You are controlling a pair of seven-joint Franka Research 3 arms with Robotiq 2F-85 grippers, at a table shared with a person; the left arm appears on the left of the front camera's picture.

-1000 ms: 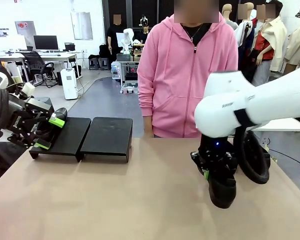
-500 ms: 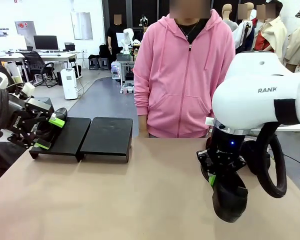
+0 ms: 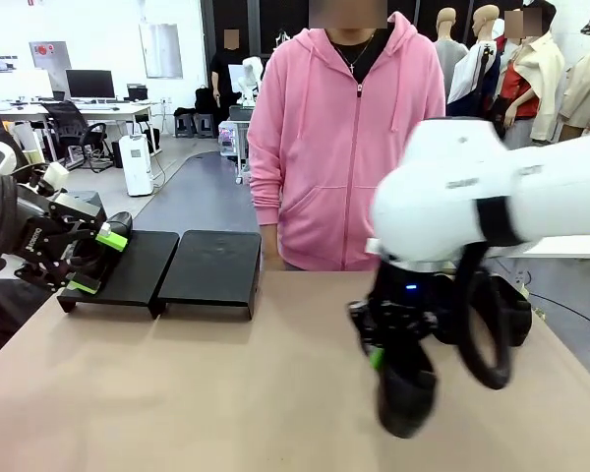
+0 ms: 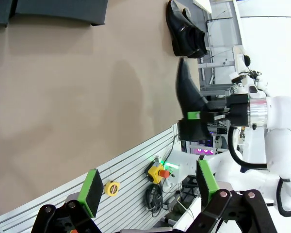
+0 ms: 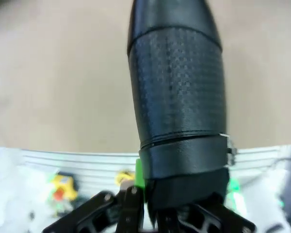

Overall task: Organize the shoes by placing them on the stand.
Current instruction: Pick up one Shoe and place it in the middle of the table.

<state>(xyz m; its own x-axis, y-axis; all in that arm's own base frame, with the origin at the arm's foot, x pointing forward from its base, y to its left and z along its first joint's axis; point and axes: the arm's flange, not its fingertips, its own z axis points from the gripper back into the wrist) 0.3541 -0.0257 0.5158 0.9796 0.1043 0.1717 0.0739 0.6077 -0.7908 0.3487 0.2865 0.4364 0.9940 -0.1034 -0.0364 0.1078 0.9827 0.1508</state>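
Over the right side of the smooth tan table (image 3: 226,393), the right gripper (image 3: 379,356) is clamped on one shiny black leather slip-on shoe (image 3: 405,398), which hangs below it. The low flat black stand of two trays (image 3: 211,261) sits well apart, at the far left. I think the shoe should ride across high, turn flat, then go down gently inside a tray. The left gripper (image 3: 96,262) hangs beside the left tray, fingers apart.
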